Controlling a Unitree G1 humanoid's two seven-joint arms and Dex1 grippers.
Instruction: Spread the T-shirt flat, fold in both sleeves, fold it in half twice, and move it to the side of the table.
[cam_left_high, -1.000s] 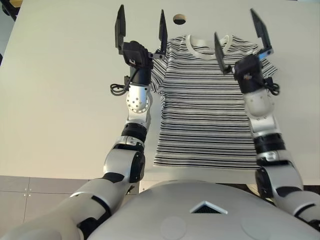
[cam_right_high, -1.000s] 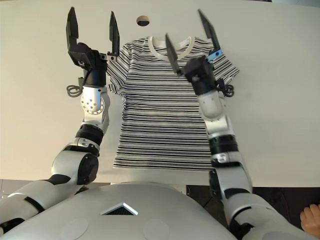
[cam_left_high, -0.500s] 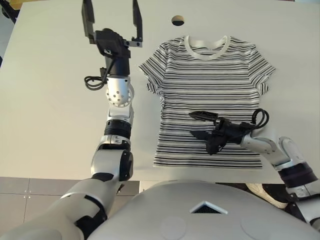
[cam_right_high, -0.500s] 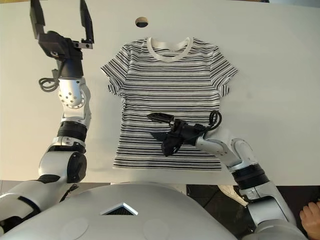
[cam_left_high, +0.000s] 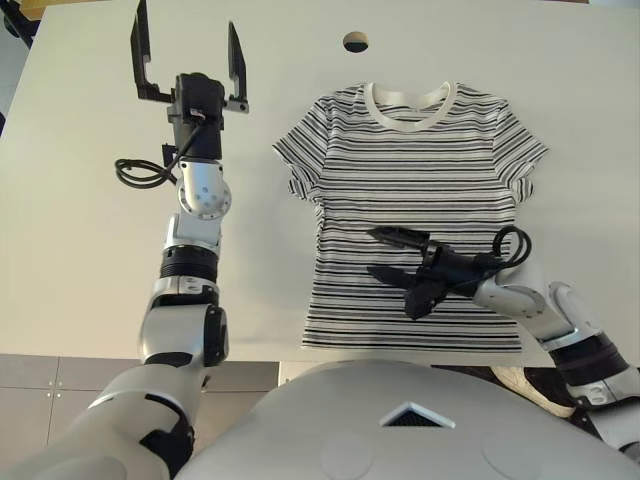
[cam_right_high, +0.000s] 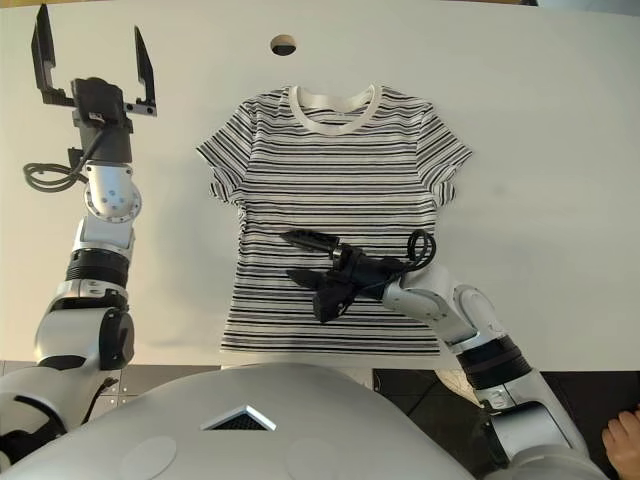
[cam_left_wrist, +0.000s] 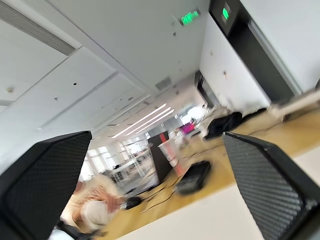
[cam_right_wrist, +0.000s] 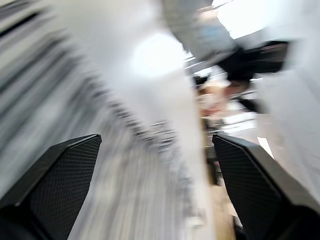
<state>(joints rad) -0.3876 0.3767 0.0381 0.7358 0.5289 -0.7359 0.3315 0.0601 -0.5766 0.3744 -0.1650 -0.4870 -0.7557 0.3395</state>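
Note:
The black-and-white striped T-shirt lies face up and flat on the white table, collar away from me and both short sleeves spread out. My left gripper stands open over bare table to the left of the shirt's left sleeve, fingers pointing away from me. My right gripper is open and low over the shirt's lower middle, fingers pointing toward my left. The right wrist view shows blurred striped cloth between its open fingers. In the left wrist view the open fingers frame the room beyond.
A round hole in the tabletop sits just beyond the shirt's collar on its left. The shirt's hem lies close to the table's near edge. Wide bare table stretches to both sides of the shirt.
My left gripper swung left, away from the left sleeve. My right gripper dropped from the right shoulder area to the shirt's lower middle and turned sideways. The sleeves now lie spread.

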